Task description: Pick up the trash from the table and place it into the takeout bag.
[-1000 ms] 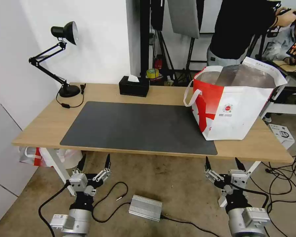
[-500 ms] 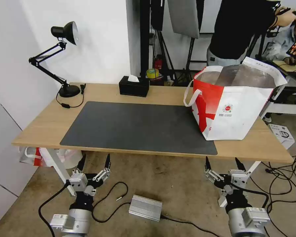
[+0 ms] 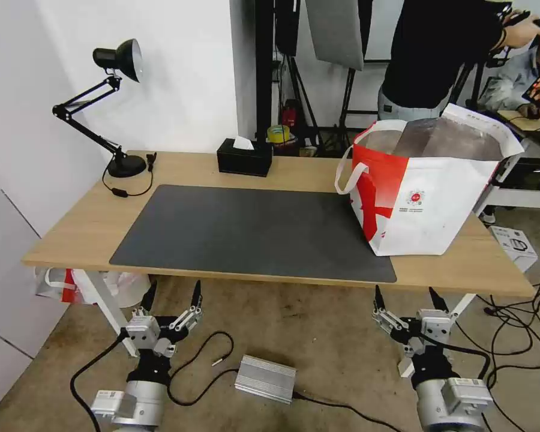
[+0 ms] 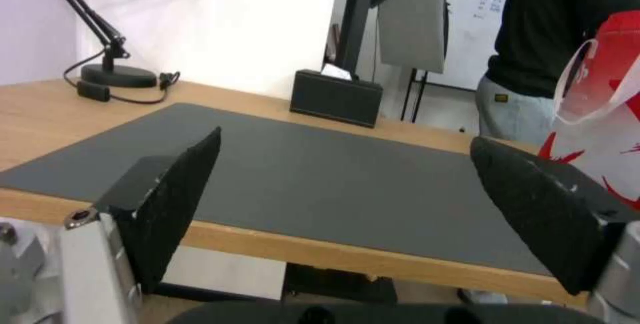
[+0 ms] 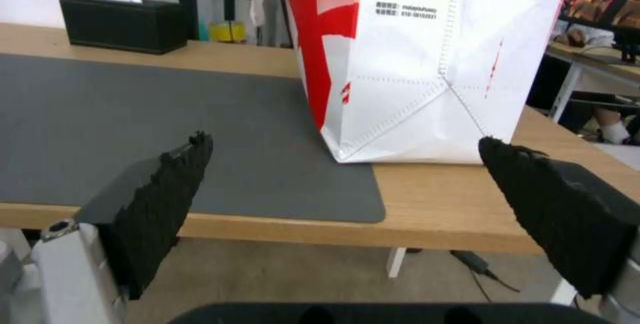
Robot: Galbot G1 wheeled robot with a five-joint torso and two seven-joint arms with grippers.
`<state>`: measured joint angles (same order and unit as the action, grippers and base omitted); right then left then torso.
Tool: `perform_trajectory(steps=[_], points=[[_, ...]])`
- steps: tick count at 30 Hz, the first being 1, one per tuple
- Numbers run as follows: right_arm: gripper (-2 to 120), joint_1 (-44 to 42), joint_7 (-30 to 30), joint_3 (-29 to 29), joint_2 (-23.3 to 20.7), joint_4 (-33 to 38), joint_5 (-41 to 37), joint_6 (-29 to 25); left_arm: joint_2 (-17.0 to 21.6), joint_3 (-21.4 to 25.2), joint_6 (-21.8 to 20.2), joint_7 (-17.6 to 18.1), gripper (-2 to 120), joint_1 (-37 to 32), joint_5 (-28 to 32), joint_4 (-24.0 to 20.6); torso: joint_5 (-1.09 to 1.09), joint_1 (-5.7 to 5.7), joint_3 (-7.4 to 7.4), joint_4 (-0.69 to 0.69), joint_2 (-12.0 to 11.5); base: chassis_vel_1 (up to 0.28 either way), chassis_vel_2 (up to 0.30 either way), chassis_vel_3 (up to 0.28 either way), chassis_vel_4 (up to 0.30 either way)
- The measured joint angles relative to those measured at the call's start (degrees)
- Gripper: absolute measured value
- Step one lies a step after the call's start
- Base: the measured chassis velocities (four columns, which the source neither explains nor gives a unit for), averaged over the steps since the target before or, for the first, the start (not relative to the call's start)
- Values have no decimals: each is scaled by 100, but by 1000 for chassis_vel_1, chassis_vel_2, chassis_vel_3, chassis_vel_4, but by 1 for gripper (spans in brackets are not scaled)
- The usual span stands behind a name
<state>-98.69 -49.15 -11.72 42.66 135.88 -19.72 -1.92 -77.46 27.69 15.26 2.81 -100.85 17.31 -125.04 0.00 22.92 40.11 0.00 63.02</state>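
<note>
Nearest, below the near edge of the long light-wood worktop (image 3: 72,231), left gripper (image 3: 171,295) and right gripper (image 3: 404,298) hang over the floor, fingers spread wide, holding nothing. Beyond lies the large dark grey rectangular mat (image 3: 246,231). The boxy white-and-red takeout bag (image 3: 429,189) stands at the mat's right end; its contents cannot be made out.

Looks like a lab or studio space done up as an office corner: bare concrete floor (image 3: 318,336) with loose cables (image 3: 522,336), light stands (image 3: 303,90) and a whiteboard (image 4: 475,23) behind the bench (image 3: 72,228), plus a desk lamp (image 3: 111,102) and tissue box (image 3: 245,157).
</note>
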Motion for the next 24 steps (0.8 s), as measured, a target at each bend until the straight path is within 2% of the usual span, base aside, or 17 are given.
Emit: perform_trajectory(steps=[24], points=[[100, 0, 0, 0, 0, 0, 0, 0, 0, 0, 0, 0, 100, 0, 0, 0, 0, 0, 0, 0, 0, 0, 0, 0, 0]])
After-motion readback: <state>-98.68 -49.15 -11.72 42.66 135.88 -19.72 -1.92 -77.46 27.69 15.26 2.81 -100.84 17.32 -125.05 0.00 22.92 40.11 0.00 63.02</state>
